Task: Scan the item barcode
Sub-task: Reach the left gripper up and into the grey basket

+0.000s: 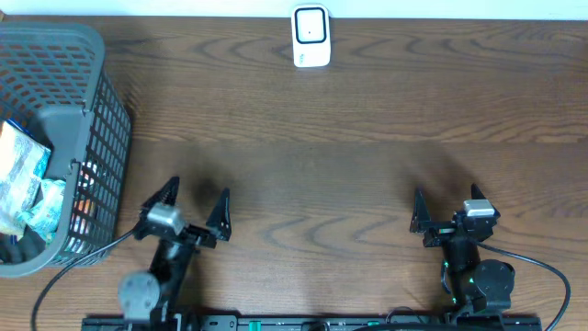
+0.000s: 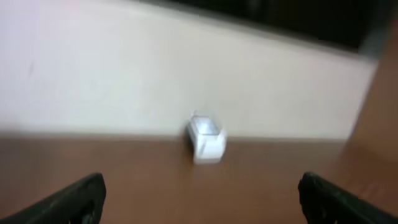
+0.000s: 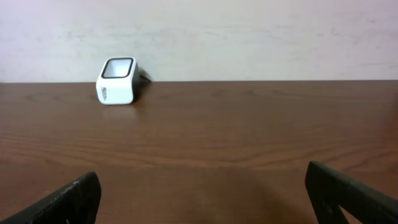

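Brown wooden table (image 1: 349, 138): open wood from both hands to far edge, free passage across middle. Small white box-shaped scanner (image 1: 310, 37) stands alone at far edge, centre; room on both its sides. Grey plastic mesh basket (image 1: 101, 119) blocks left side, near left hand (image 1: 197, 191). Right hand (image 1: 447, 198): free wood ahead and to right. White wall (image 3: 249, 37) closes far side.

scanner (image 1: 310, 37): far edge of tabletop (image 1: 349, 119), near its middle | basket (image 1: 108, 138): left end of tabletop | packets (image 1: 23, 179): inside basket | left fingers (image 1: 163, 198): near edge, just right of basket | right fingers (image 1: 420, 213): near edge, well apart to the right | scanner well beyond both
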Motion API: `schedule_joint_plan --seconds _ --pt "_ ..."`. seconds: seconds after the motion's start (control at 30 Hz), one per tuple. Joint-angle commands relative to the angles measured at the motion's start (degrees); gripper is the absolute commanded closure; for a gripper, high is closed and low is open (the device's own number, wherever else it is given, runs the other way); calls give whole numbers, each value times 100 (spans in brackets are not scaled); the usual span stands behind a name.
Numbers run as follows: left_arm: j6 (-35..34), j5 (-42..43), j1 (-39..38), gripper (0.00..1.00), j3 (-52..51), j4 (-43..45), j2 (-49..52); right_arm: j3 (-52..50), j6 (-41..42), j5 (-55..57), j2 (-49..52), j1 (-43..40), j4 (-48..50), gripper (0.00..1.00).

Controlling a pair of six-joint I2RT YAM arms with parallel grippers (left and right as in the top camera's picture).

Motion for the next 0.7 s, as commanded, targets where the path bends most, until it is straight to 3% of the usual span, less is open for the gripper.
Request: schedule_joint_plan --seconds 0.0,0.13,0.3,0.5,0.67 --pt "-326 511 17 3 9 981 -39 -9 81 50 -20 -28 -26 1" --pt "-323 426 20 3 249 1711 -22 -9 79 50 -20 -28 -24 1" --pt "-190 164 20 2 997 1735 291 -9 79 50 -20 -28 -24 1" --pt "647 -35 20 2 2337 1731 1451 -9 79 50 -20 -28 -24 1" --pt "852 -1115 20 2 3934 1309 2769 -9 79 50 -20 -28 -24 1"
